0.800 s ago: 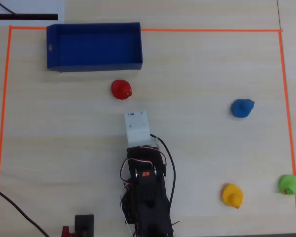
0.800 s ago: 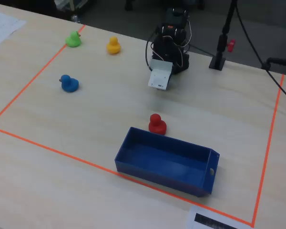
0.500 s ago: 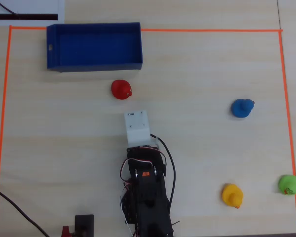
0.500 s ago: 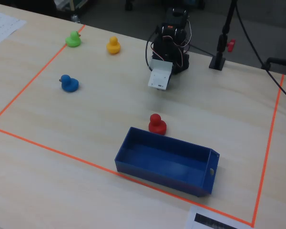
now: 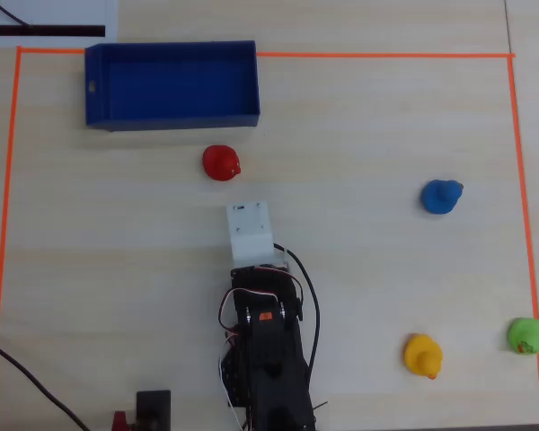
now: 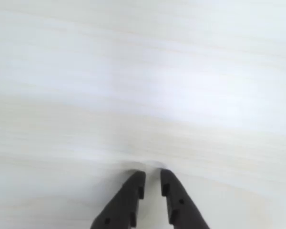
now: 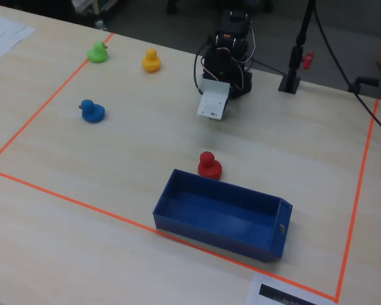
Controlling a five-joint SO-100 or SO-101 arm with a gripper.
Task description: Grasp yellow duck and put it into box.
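Note:
The yellow duck stands on the table at the lower right of the overhead view, far to the right of the arm; in the fixed view it is at the top left. The dark blue box sits at the top left of the overhead view and is empty; in the fixed view it is at the bottom centre. My gripper shows in the wrist view with its dark fingers nearly together, holding nothing, over bare table. In the overhead view a white wrist mount hides it.
A red duck stands just below the box, ahead of the arm. A blue duck is at the right and a green duck at the far right by the orange tape border. Cables trail behind the arm base.

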